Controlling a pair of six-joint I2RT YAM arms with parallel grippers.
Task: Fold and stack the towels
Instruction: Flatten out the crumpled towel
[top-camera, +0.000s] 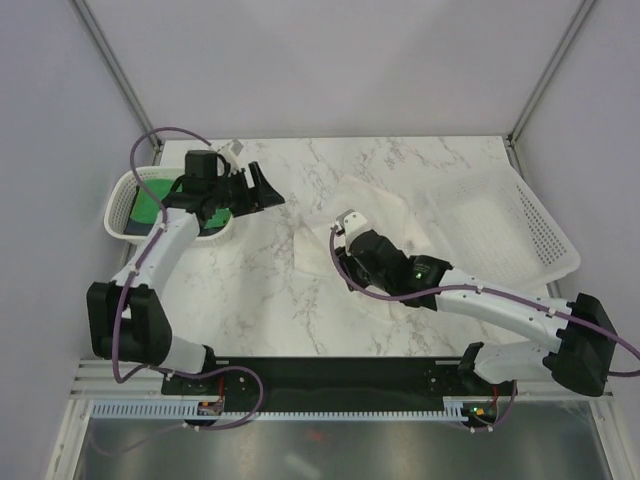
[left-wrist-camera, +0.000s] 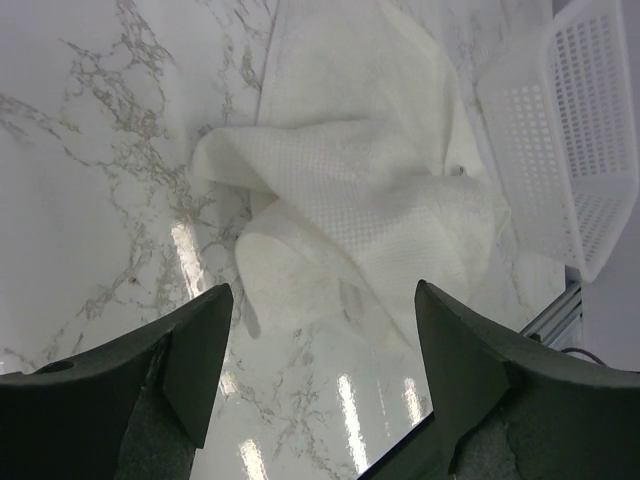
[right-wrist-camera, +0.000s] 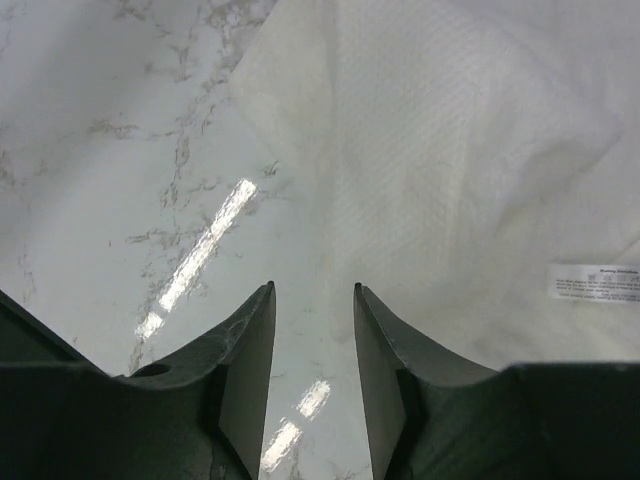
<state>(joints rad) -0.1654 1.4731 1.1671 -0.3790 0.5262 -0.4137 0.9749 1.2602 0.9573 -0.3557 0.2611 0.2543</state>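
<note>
The large white towel (top-camera: 390, 210) lies crumpled on the marble table, right of centre. It also shows in the left wrist view (left-wrist-camera: 350, 190) and the right wrist view (right-wrist-camera: 450, 150). My right gripper (top-camera: 345, 255) (right-wrist-camera: 314, 287) is open and empty, high over the towel. My left gripper (top-camera: 262, 188) (left-wrist-camera: 320, 290) is wide open and empty, held above the table to the left of the white towel. The green towel (top-camera: 148, 208) lies in the left basket (top-camera: 118, 205), behind my left wrist. The navy towel lies under the green one.
A white perforated basket (top-camera: 510, 225) lies tilted at the right, touching the white towel's right side; it also shows in the left wrist view (left-wrist-camera: 590, 130). The towel's label (right-wrist-camera: 595, 282) lies at its right edge. Grey walls enclose the table.
</note>
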